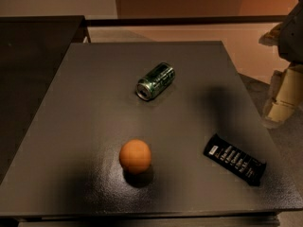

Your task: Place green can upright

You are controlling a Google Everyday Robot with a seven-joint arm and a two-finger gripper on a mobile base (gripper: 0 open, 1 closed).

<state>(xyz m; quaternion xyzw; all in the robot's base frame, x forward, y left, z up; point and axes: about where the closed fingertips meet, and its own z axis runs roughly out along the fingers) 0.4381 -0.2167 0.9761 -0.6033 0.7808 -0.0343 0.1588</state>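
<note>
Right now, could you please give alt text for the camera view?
A green can lies on its side on a dark table, behind an orange ball and a black snack bar; the gripper hangs beyond its right edge.

— Where do we see the gripper (pixel 279 103)?

— Beyond the side edge of the dark grey surface (pixel 85 103), off it rather than over it.

— And what do we find lying on the surface?

— Three things, each well apart from the others. Nearest the gripper we have a black bar wrapper (pixel 235 159) with pale lettering, flat and slanted, close to that same edge.

— The green can (pixel 155 81)?

— Farther from the gripper, around the surface's middle. We see it on its side, one silver end turned our way.

— Anything else?

— An orange ball (pixel 135 156), farthest from the gripper, towards the front edge.
</note>
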